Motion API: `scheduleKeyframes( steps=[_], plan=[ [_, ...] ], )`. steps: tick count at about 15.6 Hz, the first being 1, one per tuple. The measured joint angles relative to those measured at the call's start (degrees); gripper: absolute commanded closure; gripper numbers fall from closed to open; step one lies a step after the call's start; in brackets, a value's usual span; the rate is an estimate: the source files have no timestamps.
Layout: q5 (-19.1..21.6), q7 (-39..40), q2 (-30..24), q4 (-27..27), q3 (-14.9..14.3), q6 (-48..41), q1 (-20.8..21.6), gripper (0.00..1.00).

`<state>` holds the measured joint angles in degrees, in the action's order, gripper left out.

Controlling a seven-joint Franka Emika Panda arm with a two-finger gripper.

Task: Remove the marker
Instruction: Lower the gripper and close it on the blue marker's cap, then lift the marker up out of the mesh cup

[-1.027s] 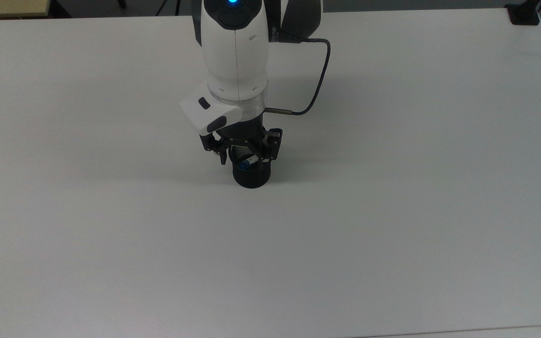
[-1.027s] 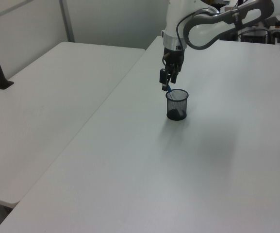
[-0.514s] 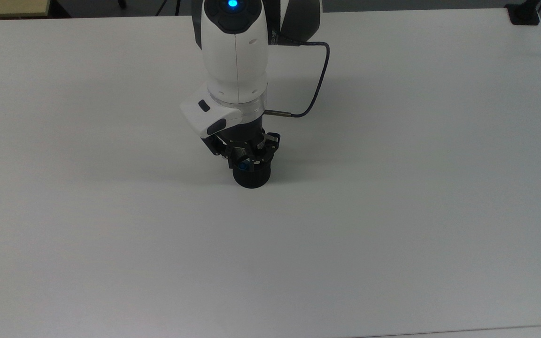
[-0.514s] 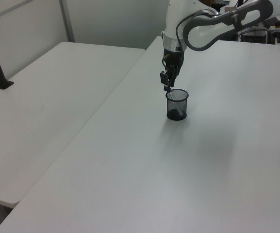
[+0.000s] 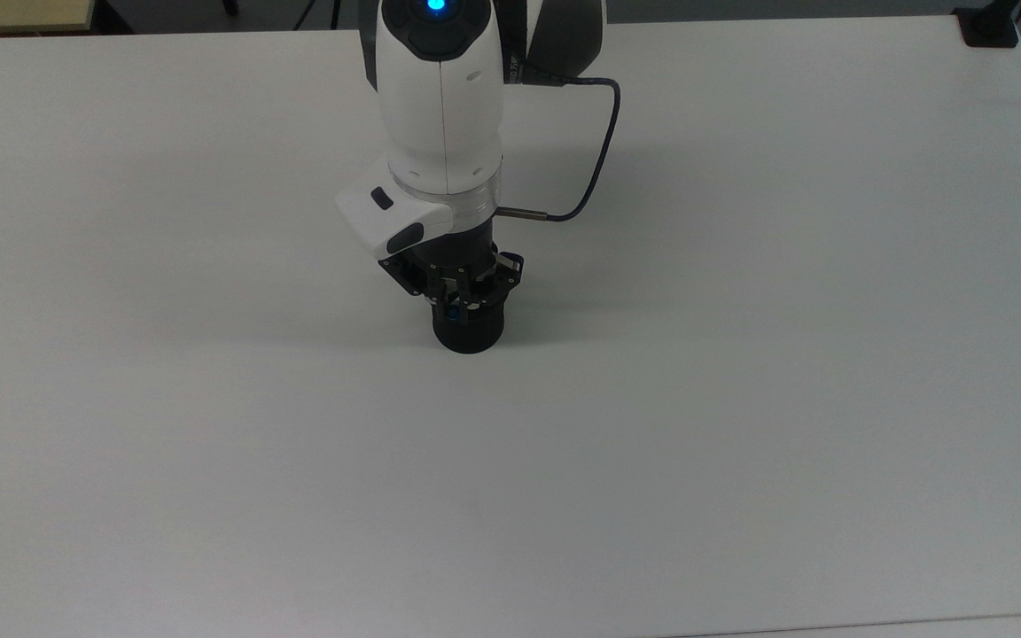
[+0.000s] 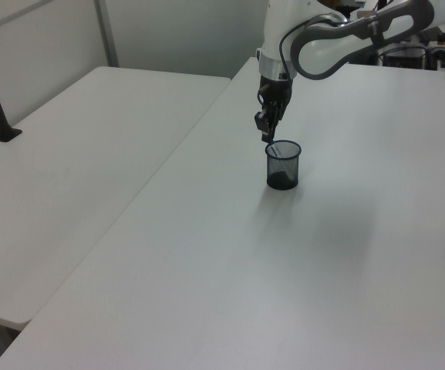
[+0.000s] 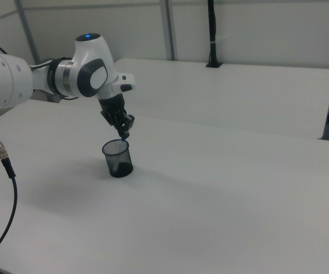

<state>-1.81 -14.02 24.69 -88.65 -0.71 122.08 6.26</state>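
End effector (image 5: 455, 306) on marker (image 5: 454, 311)

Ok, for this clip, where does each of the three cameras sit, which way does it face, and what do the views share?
Top view: high above the table, looking down at the black mesh cup; the white wrist and gripper show.
Left view: raised beyond the table's near end, looking along it; the arm reaches in from the upper right.
Right view: raised off one long side, looking across; the arm enters from the right view's left.
All share the gripper shut on the marker at the cup's rim.
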Motion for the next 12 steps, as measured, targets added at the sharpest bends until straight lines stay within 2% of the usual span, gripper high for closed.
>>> scheduleKeyframes(
  steps=[7, 12],
  plan=[
    [0.0, -0.1, -0.6, 4.3, -0.3, 0.0, -0.1, 0.84],
    [0.6, -1.4, -6.4, 6.4, -0.4, -1.0, -0.2, 0.84]
  ],
)
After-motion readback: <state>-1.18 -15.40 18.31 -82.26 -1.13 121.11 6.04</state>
